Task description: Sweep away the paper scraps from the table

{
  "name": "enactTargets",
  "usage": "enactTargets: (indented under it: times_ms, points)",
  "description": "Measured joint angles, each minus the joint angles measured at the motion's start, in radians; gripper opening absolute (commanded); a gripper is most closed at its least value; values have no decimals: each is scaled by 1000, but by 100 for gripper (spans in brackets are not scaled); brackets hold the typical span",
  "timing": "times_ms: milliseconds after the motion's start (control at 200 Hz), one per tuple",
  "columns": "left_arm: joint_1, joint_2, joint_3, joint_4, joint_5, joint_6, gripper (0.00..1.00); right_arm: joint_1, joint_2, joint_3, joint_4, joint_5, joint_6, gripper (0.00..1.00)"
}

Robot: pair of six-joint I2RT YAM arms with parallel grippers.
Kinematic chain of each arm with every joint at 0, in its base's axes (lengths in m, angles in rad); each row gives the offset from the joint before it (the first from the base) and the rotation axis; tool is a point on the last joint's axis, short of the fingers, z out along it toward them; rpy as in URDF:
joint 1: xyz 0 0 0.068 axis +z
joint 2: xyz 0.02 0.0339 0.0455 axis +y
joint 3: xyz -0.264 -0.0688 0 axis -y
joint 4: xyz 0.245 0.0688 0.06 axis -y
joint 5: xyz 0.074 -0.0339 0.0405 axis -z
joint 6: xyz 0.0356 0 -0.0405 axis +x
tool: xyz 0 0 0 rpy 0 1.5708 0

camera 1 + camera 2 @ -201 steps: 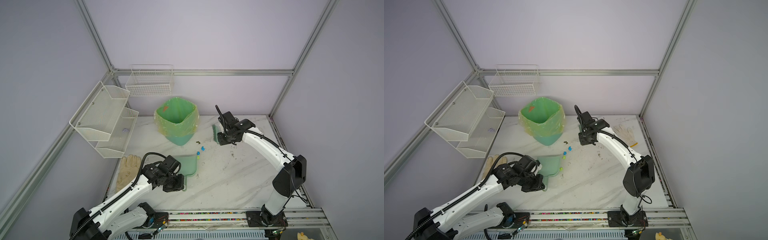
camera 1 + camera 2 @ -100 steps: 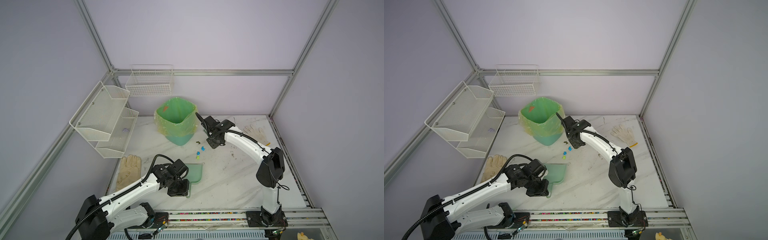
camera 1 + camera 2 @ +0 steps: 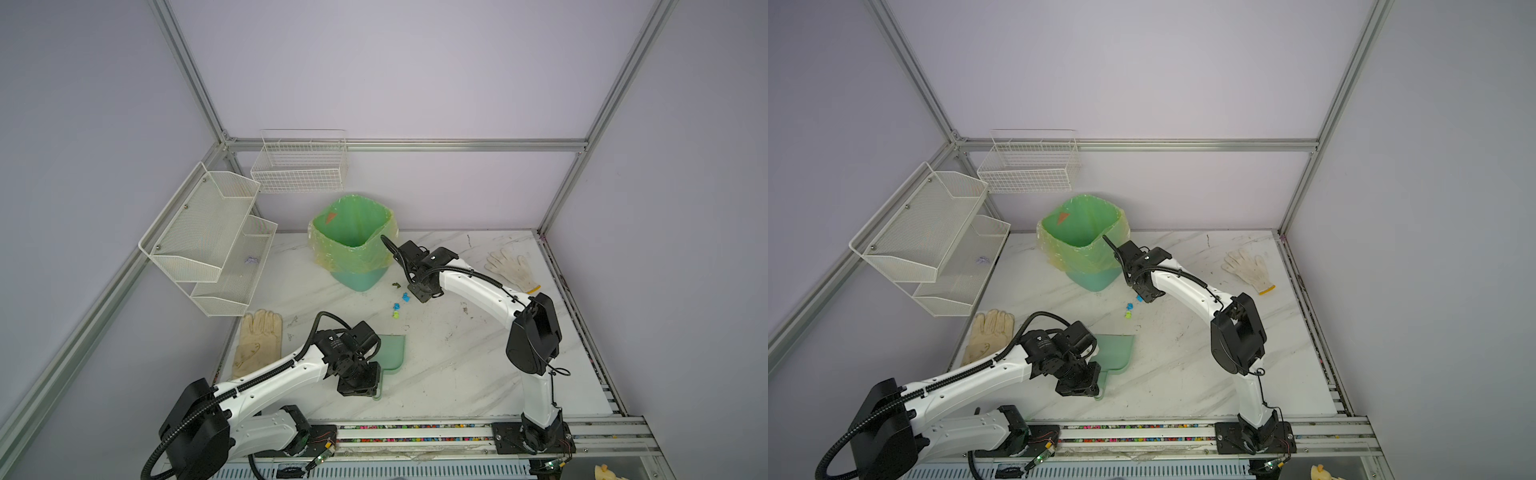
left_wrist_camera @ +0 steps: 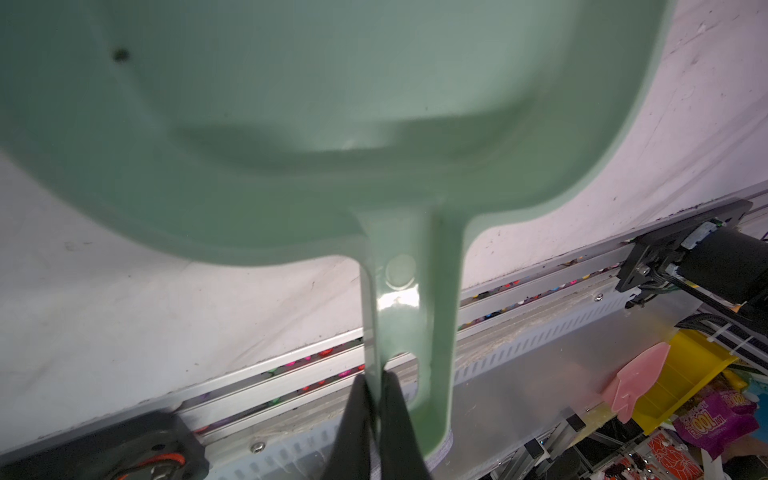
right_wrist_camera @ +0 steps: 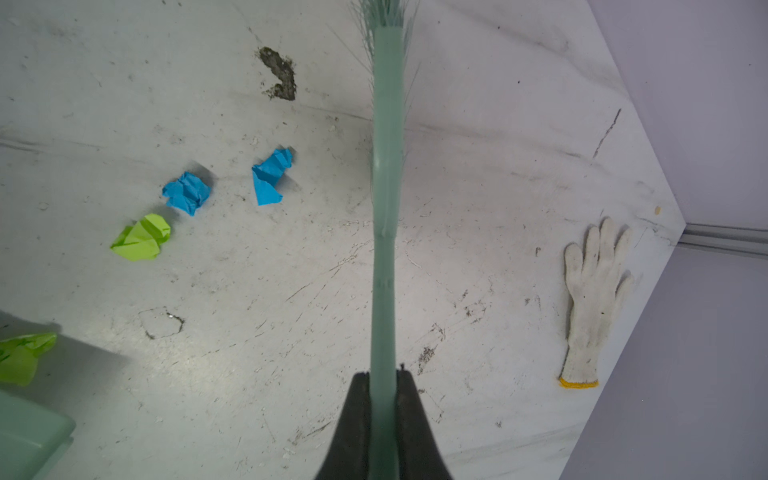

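Observation:
Four paper scraps lie on the white table [image 3: 457, 374] in front of the bin: two blue wads [image 5: 187, 193] [image 5: 271, 176] and two yellow-green wads [image 5: 142, 237]. In both top views three show as small dots [image 3: 397, 306] [image 3: 1129, 306]. My right gripper [image 5: 383, 376] [image 3: 424, 293] is shut on the pale green brush [image 5: 386, 166], just right of the scraps. My left gripper [image 4: 374, 384] [image 3: 365, 384] is shut on the handle of the pale green dustpan [image 3: 392, 351] [image 4: 332, 104]. The pan is held a little above the table, a short way nearer the front than most of the scraps.
A bin with a green liner [image 3: 353, 249] stands behind the scraps, and a dark speck [image 5: 280, 72] lies close by. A white knit glove [image 3: 511, 270] lies at the back right, a beige glove [image 3: 257, 340] at the left. Wire racks [image 3: 208, 241] hang on the left wall.
The right arm has swung the brush left and forward, up to the scraps. The left arm has drawn the dustpan toward the front and slightly right.

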Motion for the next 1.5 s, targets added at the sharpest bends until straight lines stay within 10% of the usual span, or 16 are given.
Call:
enactTargets:
  times_ms: [1500]
  points:
    - [16,200,65,-97,36,132,0,134,0,-100,125,53,-79,0]
